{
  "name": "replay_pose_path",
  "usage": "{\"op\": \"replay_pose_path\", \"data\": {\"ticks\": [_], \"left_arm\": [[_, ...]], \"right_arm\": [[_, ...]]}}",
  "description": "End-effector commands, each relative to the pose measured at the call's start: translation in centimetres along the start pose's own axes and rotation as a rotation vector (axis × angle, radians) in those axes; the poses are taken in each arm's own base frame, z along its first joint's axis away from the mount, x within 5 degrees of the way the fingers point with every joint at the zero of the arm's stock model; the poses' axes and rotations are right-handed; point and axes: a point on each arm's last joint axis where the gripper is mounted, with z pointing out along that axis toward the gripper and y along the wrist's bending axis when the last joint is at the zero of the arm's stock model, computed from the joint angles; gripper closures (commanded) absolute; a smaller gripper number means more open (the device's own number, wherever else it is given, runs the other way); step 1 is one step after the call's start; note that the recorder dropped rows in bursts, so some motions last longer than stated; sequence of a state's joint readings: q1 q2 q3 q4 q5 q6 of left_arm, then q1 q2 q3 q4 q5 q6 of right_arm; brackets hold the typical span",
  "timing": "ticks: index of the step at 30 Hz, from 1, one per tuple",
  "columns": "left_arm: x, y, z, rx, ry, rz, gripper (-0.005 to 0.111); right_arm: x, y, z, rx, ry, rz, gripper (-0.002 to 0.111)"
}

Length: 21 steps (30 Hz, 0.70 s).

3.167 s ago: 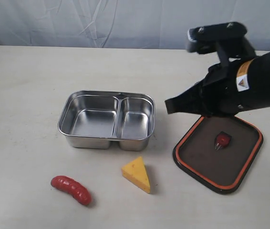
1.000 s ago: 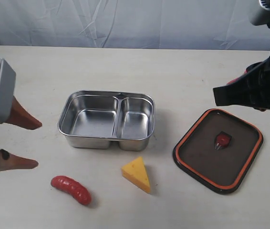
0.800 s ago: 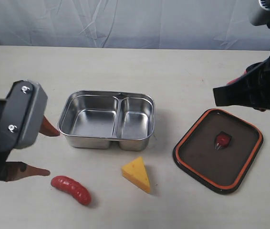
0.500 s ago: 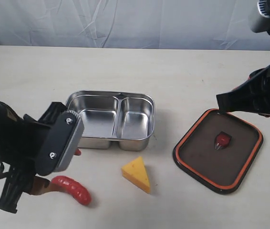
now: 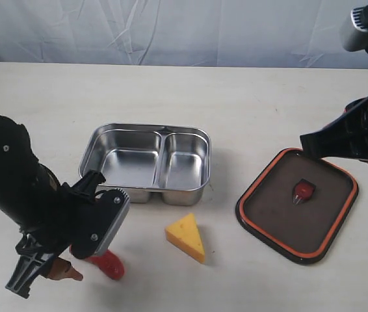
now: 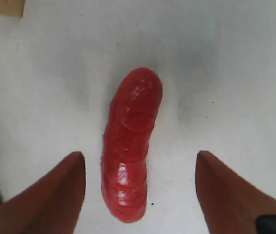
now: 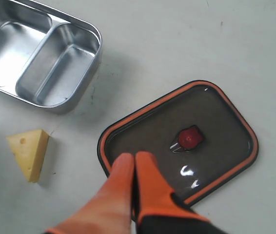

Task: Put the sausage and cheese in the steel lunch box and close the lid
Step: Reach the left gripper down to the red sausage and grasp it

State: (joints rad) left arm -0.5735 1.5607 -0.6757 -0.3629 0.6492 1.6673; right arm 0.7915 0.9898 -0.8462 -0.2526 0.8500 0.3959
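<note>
Outside view: nothing packed yet. Lunch box sits mid-bench, both compartments empty. Sausage lies on the near left, mostly hidden under the left tool; only its right end shows. Cheese is just near of the box's right half, right of the sausage and apart from it. Lid lies flat to the right of the box, orange seal up, off the box. Left to do: both foods in, then lid on. My read is the sausage pickup is the step in hand.

Left wrist view: left tool is wide open and empty. Its two fingers straddle the sausage, which lies lengthwise in the gap, closer to one finger than the other. Bare bench shows on both sides, so no contact that I can see. A corner of the cheese peeks in at the frame edge.

Right wrist view: right tool is closed, fingers pressed together, gripping nothing. It hangs above the lid's edge, not touching as far as I can tell. Empty box and cheese show beyond it.
</note>
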Motion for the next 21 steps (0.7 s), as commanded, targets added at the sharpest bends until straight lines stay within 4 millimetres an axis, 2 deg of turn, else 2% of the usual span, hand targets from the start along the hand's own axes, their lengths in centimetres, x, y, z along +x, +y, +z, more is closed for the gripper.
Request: {"op": "replay_pose_path", "data": {"ticks": [1,11,13,21], "left_arm": [[0.0,0.4,0.8,-0.007,0.008,-0.008,0.045],[0.0,0.7,2.2,0.001,0.019,-0.014,0.047],[-0.3,0.8,2.3,-0.011,0.018,-0.002,0.052],[-1.6,0.5,2.5,-0.020,0.011,0.046,0.087]], "right_arm": [[-0.1,-0.2,-0.2,0.010,-0.013,-0.012,0.109],[-0.1,-0.2,-0.2,0.010,-0.013,-0.012,0.109],[-0.1,-0.2,-0.2,0.010,-0.013,-0.012,0.109],[0.1,-0.2,-0.2,0.010,0.003,-0.006,0.109]]}}
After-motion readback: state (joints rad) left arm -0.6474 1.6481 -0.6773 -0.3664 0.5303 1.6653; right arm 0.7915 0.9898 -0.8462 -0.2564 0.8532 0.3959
